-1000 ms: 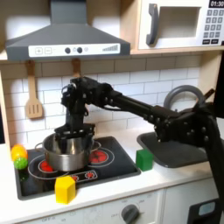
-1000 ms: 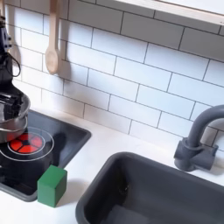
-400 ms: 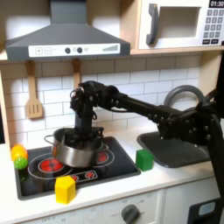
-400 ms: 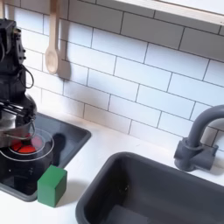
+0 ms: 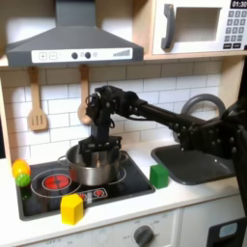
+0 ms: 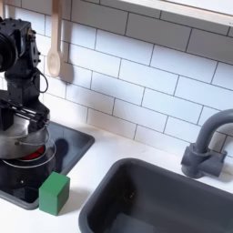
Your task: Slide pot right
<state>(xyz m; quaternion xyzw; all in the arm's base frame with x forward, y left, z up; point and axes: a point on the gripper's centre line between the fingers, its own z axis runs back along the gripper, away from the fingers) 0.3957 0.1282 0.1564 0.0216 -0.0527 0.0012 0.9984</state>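
The shiny silver pot (image 5: 94, 167) stands on the black stove top (image 5: 130, 183), over the right burner in the first exterior view. In the second exterior view the pot (image 6: 22, 146) is at the left edge. My gripper (image 5: 99, 148) points down into the pot, and the fingers are open. In the second exterior view the gripper (image 6: 25, 114) sits right on top of the pot. The black arm reaches in from the first exterior view's right.
A green block (image 5: 159, 176) (image 6: 53, 193) stands just off the stove's right edge. A yellow block (image 5: 71, 207) sits at the counter's front and a yellow-green toy (image 5: 20, 172) at far left. The sink (image 6: 155, 200) and faucet (image 6: 206, 144) lie to the right.
The gripper and the pot have moved together toward the first exterior view's right, from the left burner to the right one. The left burner's red ring now shows.
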